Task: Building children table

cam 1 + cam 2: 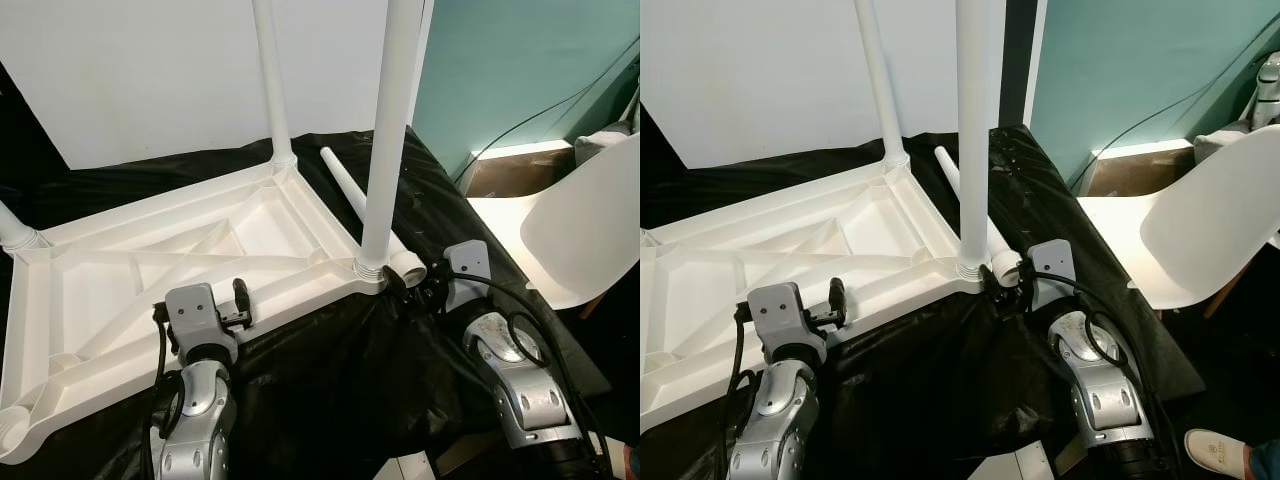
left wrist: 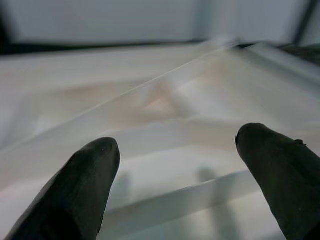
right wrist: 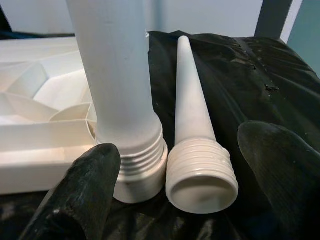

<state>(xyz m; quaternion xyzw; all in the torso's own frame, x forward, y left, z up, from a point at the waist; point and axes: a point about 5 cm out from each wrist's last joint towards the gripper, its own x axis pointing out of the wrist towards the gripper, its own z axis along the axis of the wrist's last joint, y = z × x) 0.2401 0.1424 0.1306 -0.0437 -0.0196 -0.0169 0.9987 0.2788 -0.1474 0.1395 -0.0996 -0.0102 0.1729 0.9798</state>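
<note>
Two silver arms come first. Left pincer (image 1: 241, 303) is spread wide with nothing between its fingers, over the near edge of the white plastic tabletop (image 1: 150, 270), which lies upside down, ribbed underneath, on a counter covered with black sheet (image 1: 330, 390). Right pincer (image 3: 170, 200) is also wide; between its fingers are the threaded base of one standing leg (image 1: 385, 150) and the threaded end of one loose tapered leg (image 1: 355, 195) lying on the sheet. Three smooth round legs stand in corners. One white chair (image 1: 575, 225) is at right
</note>
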